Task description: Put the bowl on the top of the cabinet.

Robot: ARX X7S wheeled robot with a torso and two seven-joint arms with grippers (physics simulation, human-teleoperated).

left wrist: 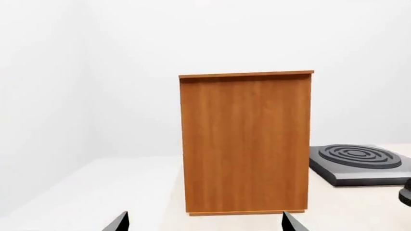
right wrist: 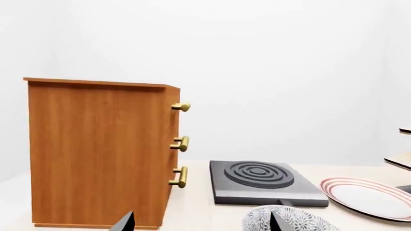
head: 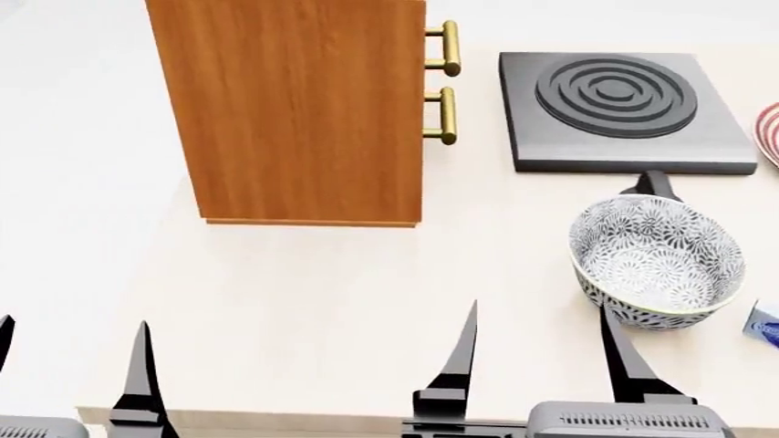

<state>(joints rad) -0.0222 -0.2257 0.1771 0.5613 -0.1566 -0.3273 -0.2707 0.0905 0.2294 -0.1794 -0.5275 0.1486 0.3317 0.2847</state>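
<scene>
Bowl (head: 658,260): deep, round, white ceramic with dense grey floral print inside and out, thin dark rim, upright on the pale counter (head: 305,301), nothing visible inside it. It sits right of the cabinet (head: 298,109), well apart from it, just in front of the cooktop's short black handle stub (head: 654,185); the right wrist view catches only the far part of its rim (right wrist: 282,219). Cabinet: tall orange-brown wood-grain box, lighter flat top edge seen in both wrist views (left wrist: 246,74) (right wrist: 96,83), nothing showing on the top from these angles. Brass bar handles: three in the right wrist view (right wrist: 180,142), two in the head view (head: 446,82), all on the face toward the cooktop. Doors/drawers closed, contents not visible. One dark grey cooktop (head: 621,109) with concentric rings, nothing on it. One flat white plate with red rings (right wrist: 366,196) right of the cooktop, nothing on it, mostly cut off in the head view (head: 769,132). Small blue item (head: 764,324) at the frame edge right of the bowl, can't identify. Pale wooden rack edge (right wrist: 401,159) at far right, barely in frame. Right gripper (head: 542,351): fingers spread wide, holding nothing, right fingertip overlaps the bowl's near-left side in the head view, contact can't be confirmed. Left gripper (head: 73,360): fingers apart, holding nothing, low at the near counter edge in front of the cabinet.
</scene>
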